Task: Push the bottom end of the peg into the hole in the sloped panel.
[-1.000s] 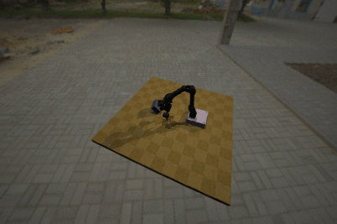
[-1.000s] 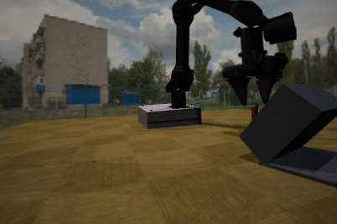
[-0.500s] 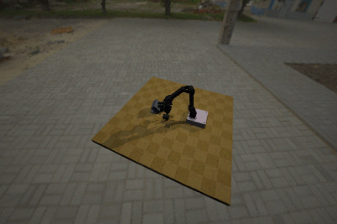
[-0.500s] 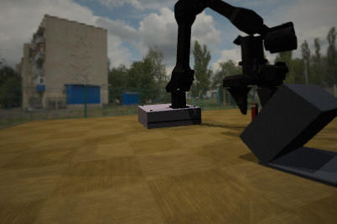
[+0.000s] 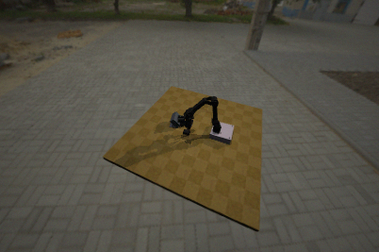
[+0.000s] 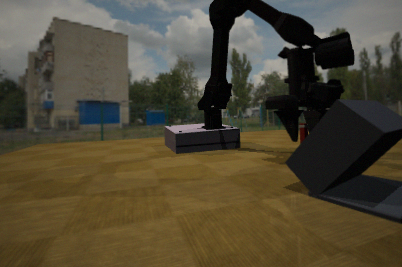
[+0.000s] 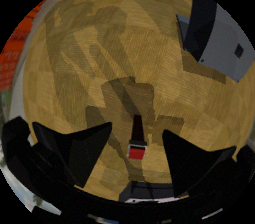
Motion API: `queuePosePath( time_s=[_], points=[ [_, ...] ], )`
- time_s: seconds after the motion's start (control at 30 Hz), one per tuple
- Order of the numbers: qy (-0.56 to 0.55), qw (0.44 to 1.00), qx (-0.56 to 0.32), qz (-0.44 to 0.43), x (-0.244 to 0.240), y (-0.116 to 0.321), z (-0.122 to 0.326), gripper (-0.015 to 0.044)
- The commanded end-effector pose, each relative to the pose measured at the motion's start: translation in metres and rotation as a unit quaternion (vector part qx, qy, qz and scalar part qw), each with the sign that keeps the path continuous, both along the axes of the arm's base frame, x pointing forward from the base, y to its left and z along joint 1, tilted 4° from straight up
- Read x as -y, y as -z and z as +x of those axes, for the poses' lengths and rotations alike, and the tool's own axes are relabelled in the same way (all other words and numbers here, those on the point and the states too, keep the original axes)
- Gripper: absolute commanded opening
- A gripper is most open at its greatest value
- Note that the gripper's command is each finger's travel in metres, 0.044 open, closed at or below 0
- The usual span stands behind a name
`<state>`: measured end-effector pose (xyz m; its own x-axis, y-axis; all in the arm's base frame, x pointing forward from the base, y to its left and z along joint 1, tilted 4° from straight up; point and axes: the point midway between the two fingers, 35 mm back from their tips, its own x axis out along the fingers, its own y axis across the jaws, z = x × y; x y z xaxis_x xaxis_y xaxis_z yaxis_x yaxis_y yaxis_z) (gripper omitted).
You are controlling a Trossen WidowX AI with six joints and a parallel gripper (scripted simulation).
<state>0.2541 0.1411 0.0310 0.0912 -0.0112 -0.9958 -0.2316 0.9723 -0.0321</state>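
Note:
The peg (image 6: 302,133) (image 7: 136,152) stands upright on the table, red with a flat-sided top and a pale band just below it. My gripper (image 6: 303,137) (image 7: 137,129) is open and points straight down, with one finger on each side of the peg and a gap to each finger. The sloped panel (image 5: 175,119) (image 6: 340,145) (image 7: 218,50) is a dark grey block on a flat base. Its face shows one dark, square-looking hole (image 7: 239,50) in the wrist view. In the top view the peg is too small to make out.
The arm's pale base box (image 5: 222,132) (image 6: 200,140) stands on the wooden checkered table top (image 5: 226,184) (image 6: 125,205). The panel is close beside the gripper, at the upper right in the wrist view. The arm's shadow falls across the table.

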Motion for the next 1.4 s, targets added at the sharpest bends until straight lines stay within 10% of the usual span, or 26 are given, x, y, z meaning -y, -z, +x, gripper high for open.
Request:
queuePosePath(
  time_s=[0.0, 0.23, 0.47, 1.37],
  points=[
    [0.000, 1.000, -0.001, 0.000, 0.000, 0.000, 0.000, 0.0230],
    [0.000, 1.000, -0.001, 0.000, 0.000, 0.000, 0.000, 0.0046],
    [0.000, 1.000, -0.001, 0.000, 0.000, 0.000, 0.000, 0.0000],
    [-0.002, 1.000, 0.002, 0.008, 0.000, -0.079, 0.000, 0.0000]
  ],
)
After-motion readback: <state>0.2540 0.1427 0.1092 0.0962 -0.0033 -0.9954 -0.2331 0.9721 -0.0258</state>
